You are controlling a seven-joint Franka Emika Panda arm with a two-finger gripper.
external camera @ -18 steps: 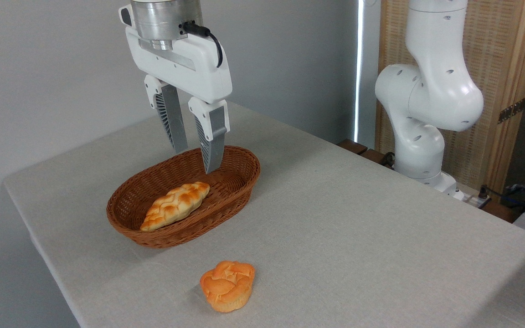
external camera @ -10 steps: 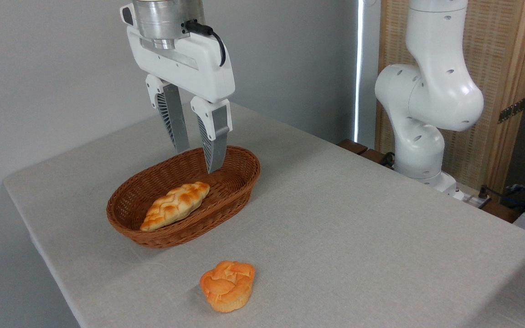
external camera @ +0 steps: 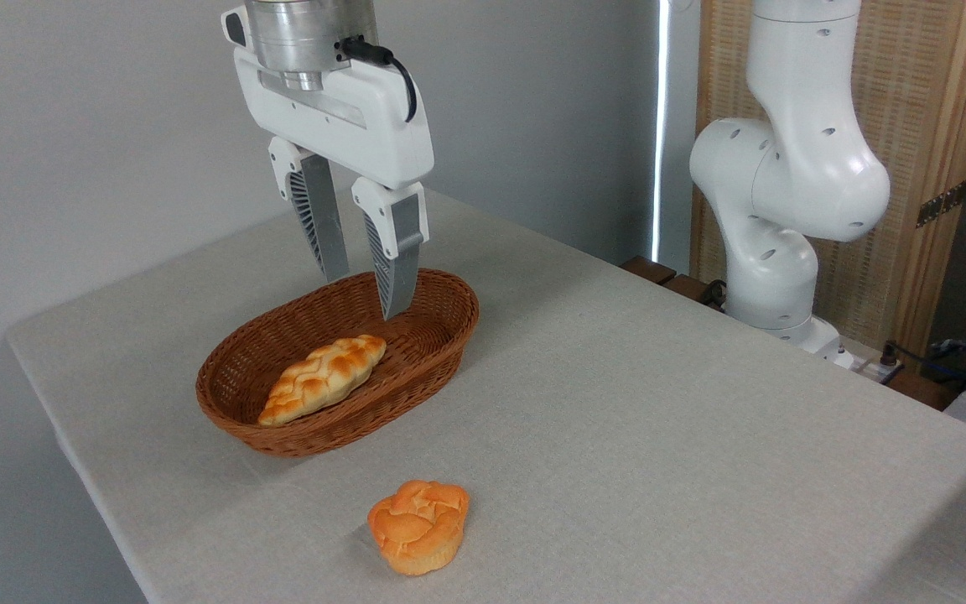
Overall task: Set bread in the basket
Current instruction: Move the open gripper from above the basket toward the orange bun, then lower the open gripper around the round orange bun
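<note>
**What Sits on the Table**

The table (external camera: 659, 419) has a plain gray cloth on top. A brown basket (external camera: 441, 335) sits on it, toward the back left. A small orange bread (external camera: 418, 526) sits on the cloth near the front edge, apart from the basket.

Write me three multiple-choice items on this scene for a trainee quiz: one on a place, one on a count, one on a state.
1. Where is the bun?
A) in the basket
B) on the table, in front of the basket
C) in the gripper

2. How many breads lie in the basket?
A) none
B) one
C) two

3. The gripper is:
A) open, empty
B) shut on the bun
C) resting on the table

Key: 1 B, it sits on the cloth; 2 B, only the braided loaf; 3 A, its fingers stand apart above the basket.
</note>
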